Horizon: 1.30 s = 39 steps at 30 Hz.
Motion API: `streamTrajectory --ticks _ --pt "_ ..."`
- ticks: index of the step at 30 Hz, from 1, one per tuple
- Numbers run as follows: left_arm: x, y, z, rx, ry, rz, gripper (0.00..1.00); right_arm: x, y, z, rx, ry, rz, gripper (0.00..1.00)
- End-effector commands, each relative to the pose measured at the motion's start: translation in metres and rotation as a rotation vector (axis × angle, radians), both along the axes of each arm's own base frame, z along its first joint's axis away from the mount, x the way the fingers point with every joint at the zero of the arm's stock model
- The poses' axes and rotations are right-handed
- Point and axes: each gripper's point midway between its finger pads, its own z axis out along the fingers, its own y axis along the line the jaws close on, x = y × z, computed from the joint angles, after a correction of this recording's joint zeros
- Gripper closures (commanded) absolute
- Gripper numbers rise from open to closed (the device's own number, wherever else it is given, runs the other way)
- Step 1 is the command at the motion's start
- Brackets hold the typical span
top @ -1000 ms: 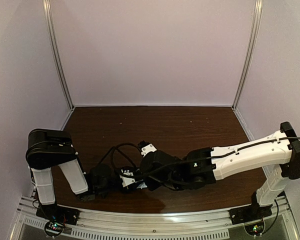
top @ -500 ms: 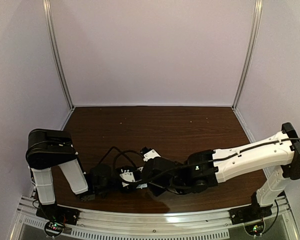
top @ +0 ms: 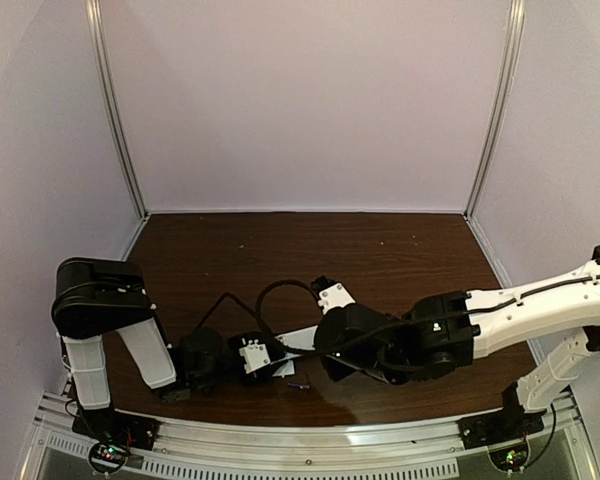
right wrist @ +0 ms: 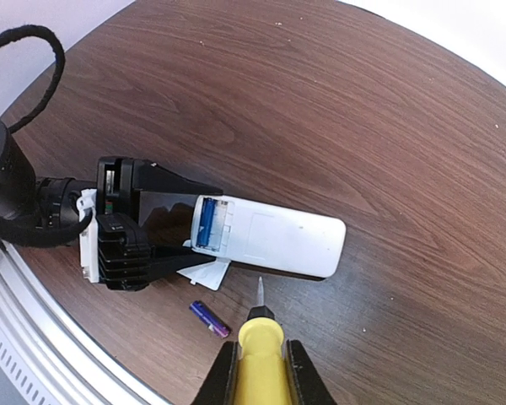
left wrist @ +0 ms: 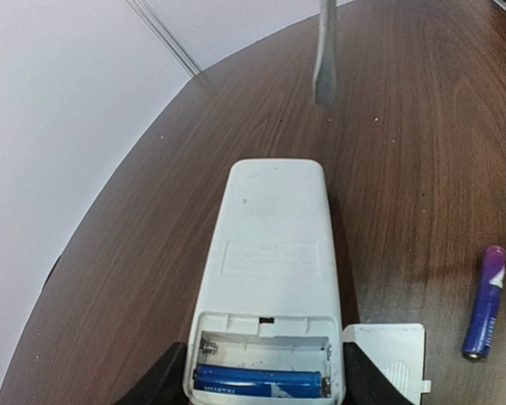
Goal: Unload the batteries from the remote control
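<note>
The remote control is clamped at its open end between the fingers of the left end effector, back side up, and its other end points away from this end effector. The lid is already off: the small white cover piece lies on the table just beside the right finger. One free battery lies a little further out on the same side. The seated battery is seen in the compartment, in the slot nearest to the left end effector; the slot beyond it is empty.

The right end effector is closed on the yellow handle of the screwdriver. The blade points forward from it and hangs clear of the remote control, near the middle of the long edge and not at the compartment.

The step in hand is judged to be the lifting out of the seated battery. To do it well, the blade should be brought sideways to the compartment and lowered at one end of the cell. It should then be levered up gently, so that the cell is not thrown off the table. The left grip should be kept firm, and the free battery and the cover piece should not be swept by the right arm.
</note>
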Motion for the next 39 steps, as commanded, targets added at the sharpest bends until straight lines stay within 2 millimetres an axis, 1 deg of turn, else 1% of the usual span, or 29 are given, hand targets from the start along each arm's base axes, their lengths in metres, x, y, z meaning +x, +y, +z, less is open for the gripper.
streamTrajectory --ticks 1,5,9,13,16,21,24,28,32,34,36,39 --pt "0.009 -0.004 0.059 -0.211 -0.133 0.023 0.92 0.005 -0.012 0.005 0.006 -0.043 -0.046 1.0" --pt "0.008 -0.004 0.06 -0.218 -0.127 0.019 0.92 0.009 -0.02 0.009 0.03 -0.069 -0.073 1.0" --pt "0.005 -0.006 0.061 -0.222 -0.118 0.004 0.91 0.012 -0.03 0.016 0.099 -0.1 -0.085 1.0" --pt "0.003 -0.007 0.059 -0.225 -0.101 -0.006 0.91 0.014 -0.039 0.013 0.169 -0.122 -0.096 1.0" --pt "0.002 -0.01 0.057 -0.223 -0.081 -0.017 0.91 0.015 -0.045 0.014 0.221 -0.123 -0.1 1.0" --pt "0.002 -0.01 0.056 -0.23 -0.054 -0.012 0.92 0.018 -0.049 0.017 0.307 -0.081 -0.073 1.0" --pt "0.001 -0.012 0.055 -0.233 -0.035 -0.02 0.92 0.019 -0.045 0.021 0.348 -0.055 -0.033 1.0" --pt "-0.003 -0.013 0.054 -0.225 -0.023 -0.041 0.97 0.015 -0.027 0.027 0.411 0.005 0.067 1.0" --pt "-0.007 -0.016 0.05 -0.207 -0.008 -0.071 0.99 0.014 -0.011 0.029 0.436 0.034 0.129 1.0" --pt "-0.014 -0.019 0.048 -0.202 0.001 -0.111 0.99 0.014 -0.004 0.027 0.429 0.042 0.144 1.0" --pt "-0.015 -0.02 0.047 -0.197 0.002 -0.12 0.99 0.015 0.002 0.023 0.418 0.047 0.145 1.0" --pt "-0.014 -0.02 0.045 -0.184 -0.003 -0.118 1.0 0.02 0.003 0.015 0.407 0.06 0.124 1.0"
